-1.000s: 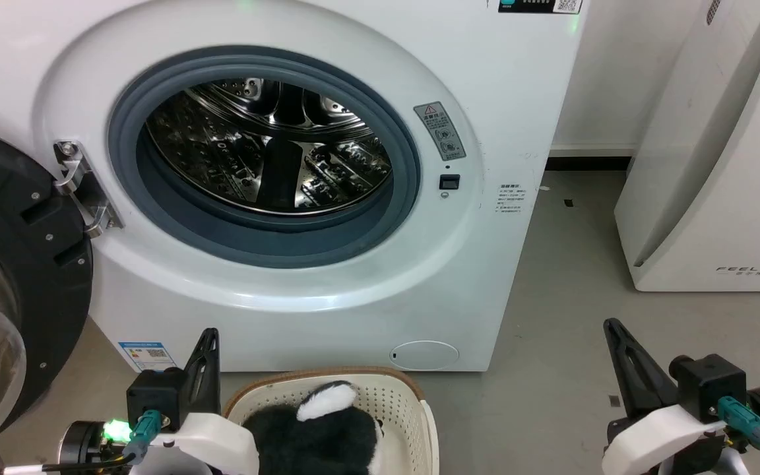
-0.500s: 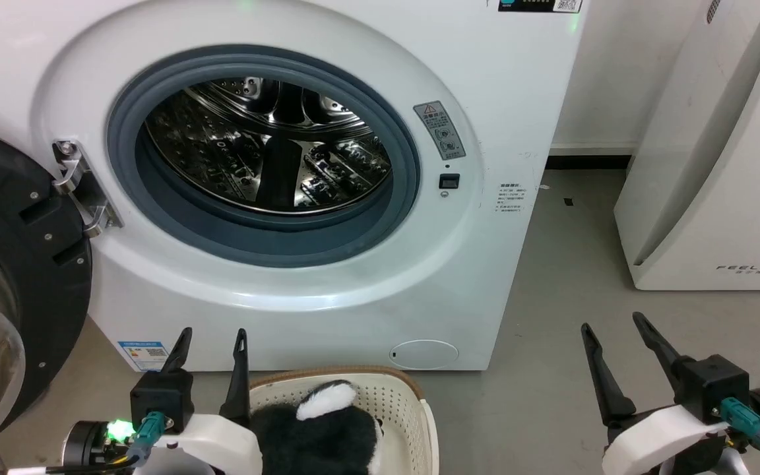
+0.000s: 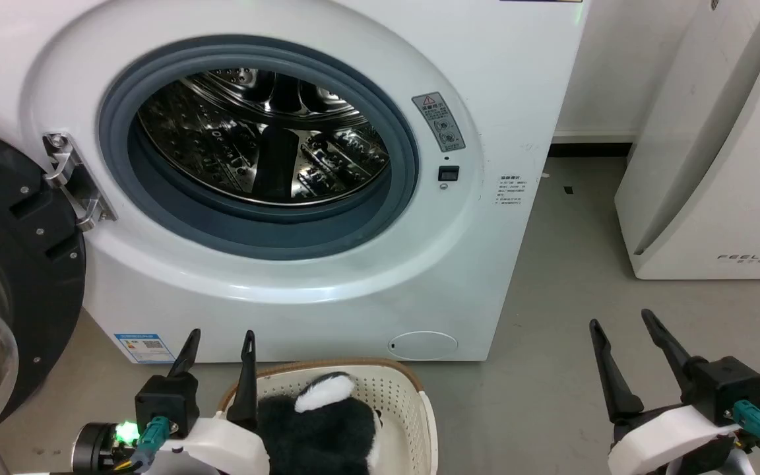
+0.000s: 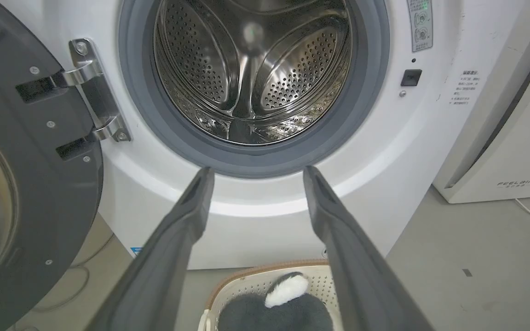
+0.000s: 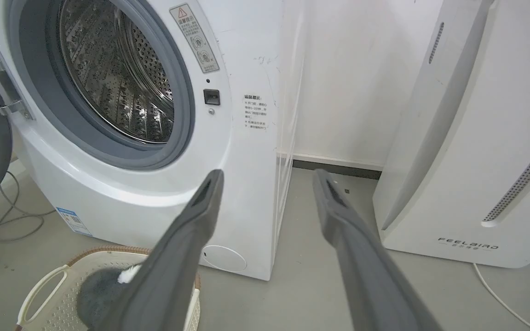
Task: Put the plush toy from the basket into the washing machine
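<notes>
Moved: since a second ago my left gripper and right gripper each show two parted fingers where one dark blade showed; the head view's slight slide is camera tilt.
Left: wide apart, holding nothing, by the basket's left rim, aimed forward rather than down; I judge it readied for the grab.
Right: parted, empty, well apart over the floor, out of the way.
Toy: the plush toy lies in the basket, white tuft up.
Machine: the washing machine has its door swung left and its drum empty, so the way in is free.
</notes>
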Controlling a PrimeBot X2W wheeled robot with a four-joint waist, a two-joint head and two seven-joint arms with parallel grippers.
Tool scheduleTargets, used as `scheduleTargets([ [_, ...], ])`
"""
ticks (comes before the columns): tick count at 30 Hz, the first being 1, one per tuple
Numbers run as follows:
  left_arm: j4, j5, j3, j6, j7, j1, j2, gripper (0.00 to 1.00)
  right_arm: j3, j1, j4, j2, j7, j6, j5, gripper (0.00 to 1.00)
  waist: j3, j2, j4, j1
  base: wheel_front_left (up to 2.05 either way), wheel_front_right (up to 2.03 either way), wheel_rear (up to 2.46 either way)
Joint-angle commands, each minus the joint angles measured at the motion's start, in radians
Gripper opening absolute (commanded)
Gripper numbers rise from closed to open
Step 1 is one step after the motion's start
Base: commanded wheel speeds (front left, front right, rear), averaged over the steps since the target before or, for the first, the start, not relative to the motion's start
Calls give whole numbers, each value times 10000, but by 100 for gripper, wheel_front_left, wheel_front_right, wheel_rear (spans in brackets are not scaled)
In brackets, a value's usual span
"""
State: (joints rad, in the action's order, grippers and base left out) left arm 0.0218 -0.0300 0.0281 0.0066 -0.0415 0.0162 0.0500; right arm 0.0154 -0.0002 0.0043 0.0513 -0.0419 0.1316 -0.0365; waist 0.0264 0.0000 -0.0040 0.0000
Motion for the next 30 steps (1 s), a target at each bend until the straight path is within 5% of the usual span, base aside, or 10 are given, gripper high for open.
scheduleTargets([
  [1, 54, -59, 66, 41, -107, -42, 1, 100, 29, -87, -30, -2, -114, -2, -93, 100, 53, 0, -7, 0, 0, 0, 0],
  [30, 1402, -374, 324, -74, -713, -1318, 1, 100, 292, -732, -730, -5, -717, -4, -557, 100, 2165, 0, -213, 0, 0, 0, 0],
])
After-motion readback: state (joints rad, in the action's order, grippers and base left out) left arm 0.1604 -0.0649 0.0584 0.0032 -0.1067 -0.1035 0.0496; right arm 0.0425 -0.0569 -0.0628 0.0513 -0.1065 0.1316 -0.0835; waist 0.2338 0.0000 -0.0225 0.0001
